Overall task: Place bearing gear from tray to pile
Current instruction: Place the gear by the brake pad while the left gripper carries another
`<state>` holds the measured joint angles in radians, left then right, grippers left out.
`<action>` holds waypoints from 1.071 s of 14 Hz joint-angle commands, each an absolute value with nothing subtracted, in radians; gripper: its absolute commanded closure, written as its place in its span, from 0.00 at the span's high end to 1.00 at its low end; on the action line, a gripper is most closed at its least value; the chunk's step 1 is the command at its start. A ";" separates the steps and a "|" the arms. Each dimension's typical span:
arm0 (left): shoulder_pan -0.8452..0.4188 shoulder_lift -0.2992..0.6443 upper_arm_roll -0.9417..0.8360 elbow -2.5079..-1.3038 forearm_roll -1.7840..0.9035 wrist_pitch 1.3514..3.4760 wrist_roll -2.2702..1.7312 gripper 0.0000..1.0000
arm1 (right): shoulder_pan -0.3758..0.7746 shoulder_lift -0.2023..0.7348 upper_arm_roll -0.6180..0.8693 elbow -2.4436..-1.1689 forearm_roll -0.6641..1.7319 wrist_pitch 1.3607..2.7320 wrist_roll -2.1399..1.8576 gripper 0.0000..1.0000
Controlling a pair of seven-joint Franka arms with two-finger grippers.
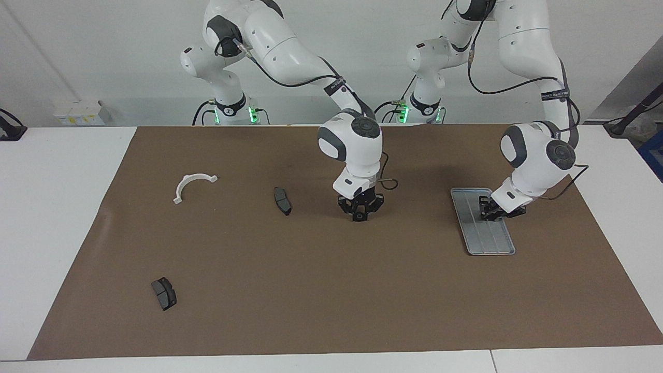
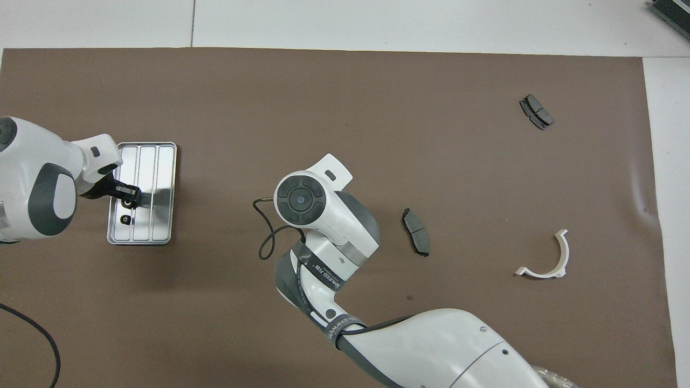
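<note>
The silver tray (image 1: pixel 492 243) (image 2: pixel 161 161) lies toward the left arm's end of the table. My left gripper (image 1: pixel 489 213) (image 2: pixel 129 200) is down in it, shut on a small black bearing gear. A second bearing gear (image 2: pixel 125 219) lies loose in the tray, nearer to the robots. My right gripper (image 1: pixel 358 213) hangs low over the middle of the mat, shut on another small black gear; the overhead view hides it under its wrist. The pile is a white half-ring (image 1: pixel 192 182) (image 2: pixel 547 258) and two dark brake pads (image 1: pixel 282 201) (image 1: pixel 163 293).
A brown mat (image 1: pixel 331 290) covers most of the white table. A black cable loop (image 2: pixel 267 237) hangs beside the right wrist. A white box (image 1: pixel 77 111) stands off the mat, near the robots at the right arm's end.
</note>
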<state>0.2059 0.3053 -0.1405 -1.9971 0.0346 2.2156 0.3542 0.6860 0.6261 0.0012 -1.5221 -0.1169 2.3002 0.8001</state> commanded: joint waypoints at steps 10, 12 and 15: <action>0.120 0.291 -0.149 -1.924 0.054 2.171 0.099 0.00 | 0.332 0.226 0.012 -1.991 -0.130 2.321 0.669 0.00; 0.060 0.290 -0.149 -1.922 0.054 2.154 -0.024 0.00 | 0.290 0.206 0.012 -2.052 -0.117 2.336 0.603 0.00; -0.050 0.285 -0.153 -1.925 0.051 2.154 -0.257 0.00 | 0.242 0.175 0.012 -2.132 -0.115 2.339 0.548 0.00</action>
